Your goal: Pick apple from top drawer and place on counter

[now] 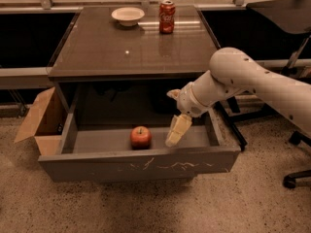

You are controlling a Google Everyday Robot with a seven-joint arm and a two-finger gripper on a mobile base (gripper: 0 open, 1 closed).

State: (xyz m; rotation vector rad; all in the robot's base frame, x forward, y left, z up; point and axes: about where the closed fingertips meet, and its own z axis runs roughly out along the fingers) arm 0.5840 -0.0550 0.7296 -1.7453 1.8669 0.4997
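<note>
Top drawer (141,166) pulled out, exposing apple (140,136). Hand (176,132) angled down inside, just beside apple, likely lining up grasp; spread: fully open.

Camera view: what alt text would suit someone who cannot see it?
The robot's end effector hangs in the open top drawer beside the apple, apart from it. A soda can and bowl sit on the counter above.
</note>
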